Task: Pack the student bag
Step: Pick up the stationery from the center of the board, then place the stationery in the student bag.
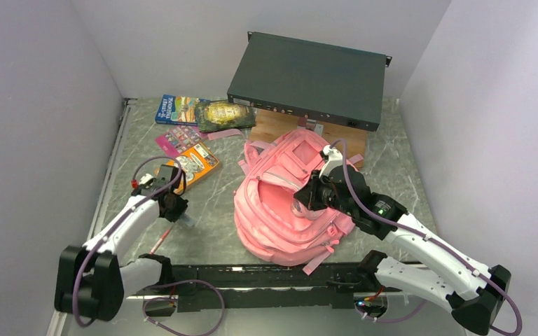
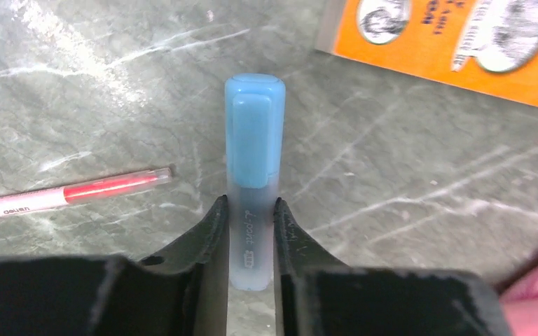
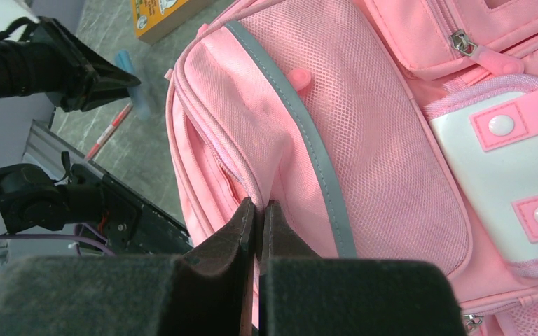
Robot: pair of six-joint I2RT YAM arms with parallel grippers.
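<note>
Left wrist view: left gripper (image 2: 250, 207) pinches a translucent, blue-capped plastic highlighter (image 2: 254, 129), left of the soft pink fabric backpack (image 3: 364, 133); right gripper (image 3: 259, 208) clamps tightly on its opening edge.

Plain pale grey walls (image 1: 35, 105) on three sides, grey-green marbled tabletop (image 1: 217, 210), seemingly even, soft light

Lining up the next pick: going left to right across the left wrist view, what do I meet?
Red pen → blue highlighter inside the left pincer → orange booklet.
</note>
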